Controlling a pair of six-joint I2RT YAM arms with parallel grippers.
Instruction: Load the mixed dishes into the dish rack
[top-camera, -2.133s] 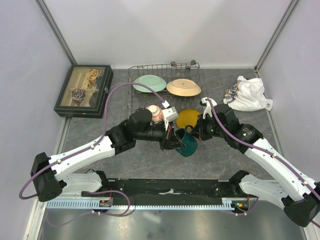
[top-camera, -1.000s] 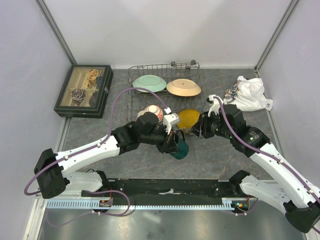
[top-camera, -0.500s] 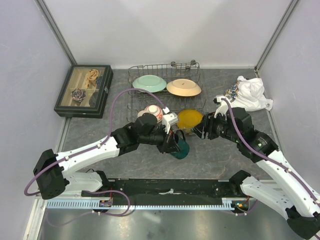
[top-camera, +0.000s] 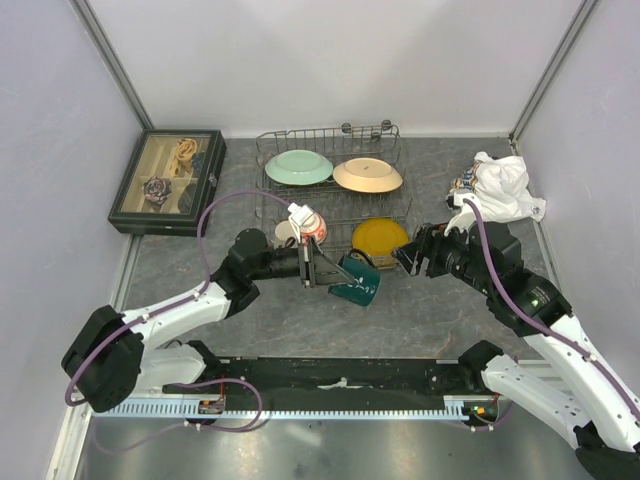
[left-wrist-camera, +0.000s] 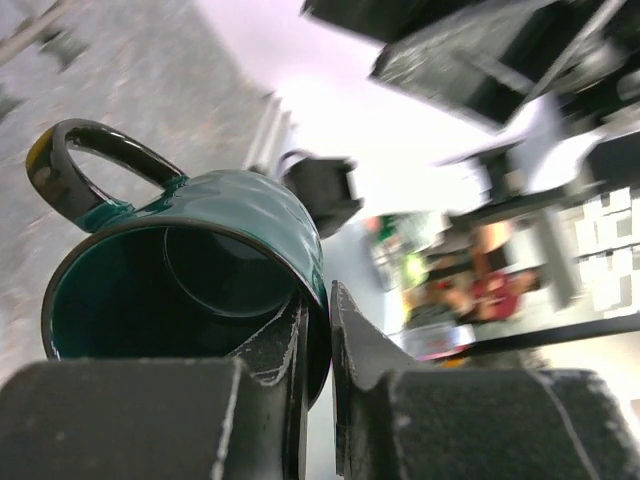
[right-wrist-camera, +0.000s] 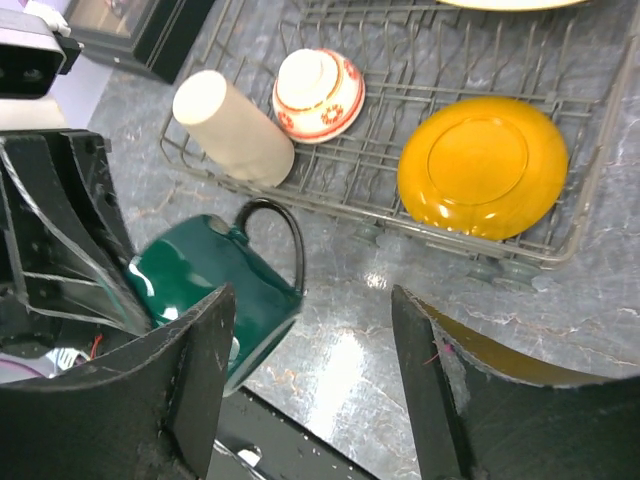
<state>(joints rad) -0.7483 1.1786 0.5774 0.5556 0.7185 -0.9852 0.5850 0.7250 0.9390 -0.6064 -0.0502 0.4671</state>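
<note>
My left gripper is shut on the rim of the dark green mug, holding it tilted above the table just in front of the dish rack. In the left wrist view one finger is inside the mug and one outside, my left gripper pinching its wall. My right gripper is open and empty beside the yellow plate, which lies in the rack's front row. In the rack also sit the pale green plate, tan plate, red-orange bowl and beige cup.
A dark glass-topped display box stands at the back left and a white cloth bundle at the back right. The right wrist view has the mug under my right gripper, with the rack, yellow plate, bowl and cup beyond.
My right gripper opened beside the yellow plate in the rack and drew back to the right. My left arm pulled back leftward and turned, still holding the mug.
</note>
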